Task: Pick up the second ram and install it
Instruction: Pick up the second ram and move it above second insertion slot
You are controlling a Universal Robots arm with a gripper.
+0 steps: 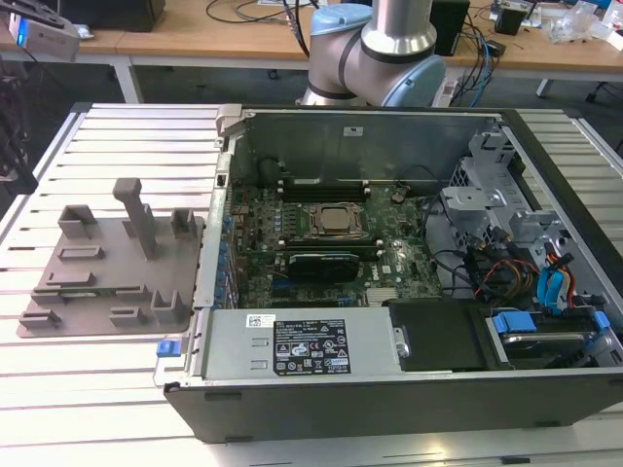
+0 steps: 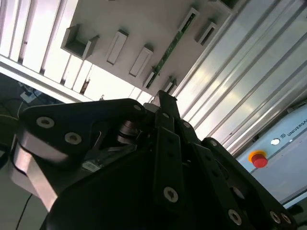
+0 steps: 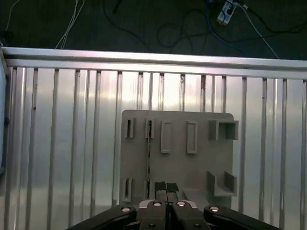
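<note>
Closest in both wrist views: black two-finger gripper (image 3: 166, 187), jaws pressed together with nothing pinched between them, hanging well above the flat grey plastic holder tray (image 3: 201, 165). The second ram (image 2: 171, 47), a long thin green circuit-board stick, stands on edge in the tray's slots, apart from the fingertips. Tray rests on a slatted aluminium table (image 3: 72, 143).
</note>
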